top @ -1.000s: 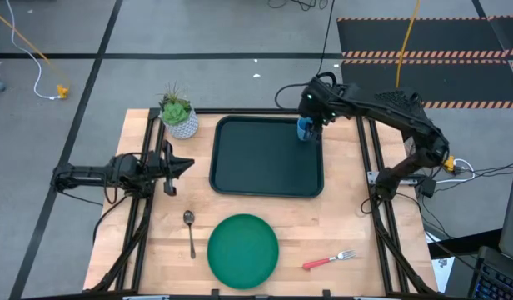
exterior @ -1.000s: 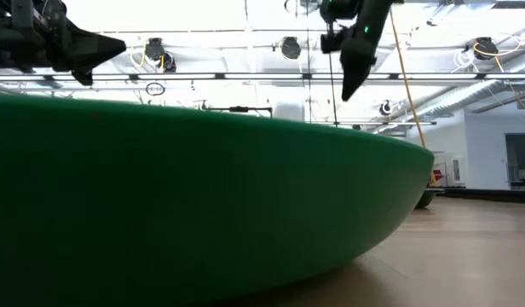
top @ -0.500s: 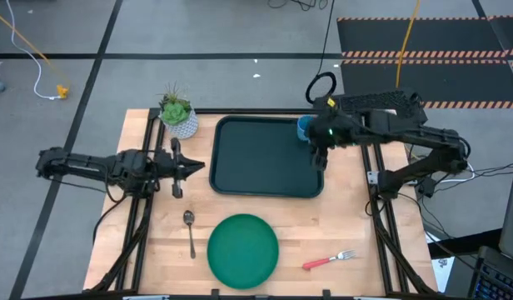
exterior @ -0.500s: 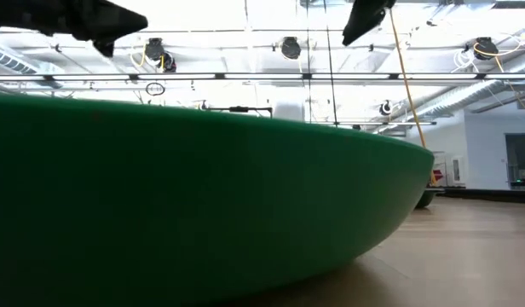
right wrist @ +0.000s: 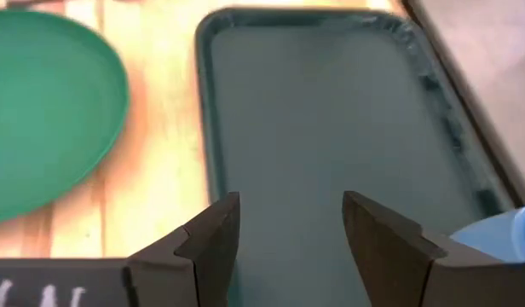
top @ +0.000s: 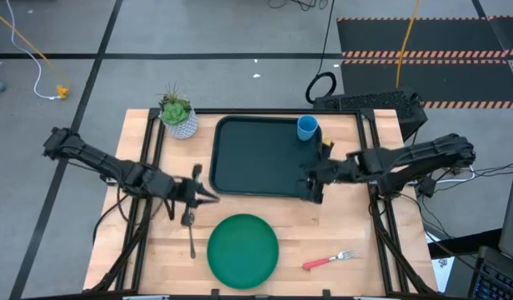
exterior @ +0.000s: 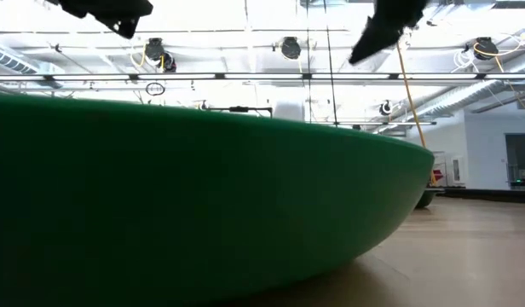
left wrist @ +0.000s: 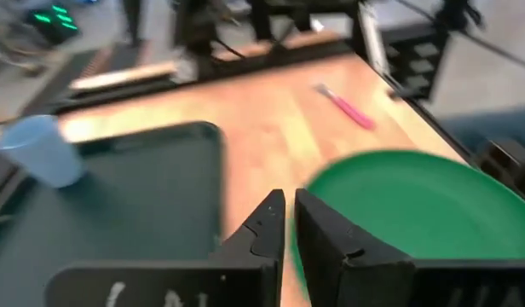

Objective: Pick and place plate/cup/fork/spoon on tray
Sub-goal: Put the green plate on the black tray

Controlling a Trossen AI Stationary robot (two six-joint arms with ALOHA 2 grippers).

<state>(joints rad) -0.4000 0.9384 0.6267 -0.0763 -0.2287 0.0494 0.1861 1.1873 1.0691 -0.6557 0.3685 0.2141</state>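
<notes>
The light-blue cup [top: 307, 127] stands upright in the far right corner of the dark tray [top: 261, 162]. The green plate [top: 243, 250] lies on the table near the front edge and fills the low view [exterior: 203, 213]. The silver spoon [top: 190, 233] lies left of the plate, and the red-handled fork [top: 329, 260] lies right of it. My left gripper [top: 211, 196] is shut and empty, between the tray's near left corner and the spoon's bowl; its fingers show in the left wrist view [left wrist: 290, 223]. My right gripper [right wrist: 290, 228] is open and empty over the tray's near right part [top: 310, 183].
A white patterned pot with a green plant [top: 178, 117] stands at the table's far left, beside the tray. Bare wood lies between the tray and the plate and around the fork. Dark frame rails run along both table sides.
My right gripper has drawn back from the cup toward the table's near edge, along the tray's right side; the cup stays standing on the tray. My left gripper has gone toward the table's right and near edges, toward the spoon and plate.
</notes>
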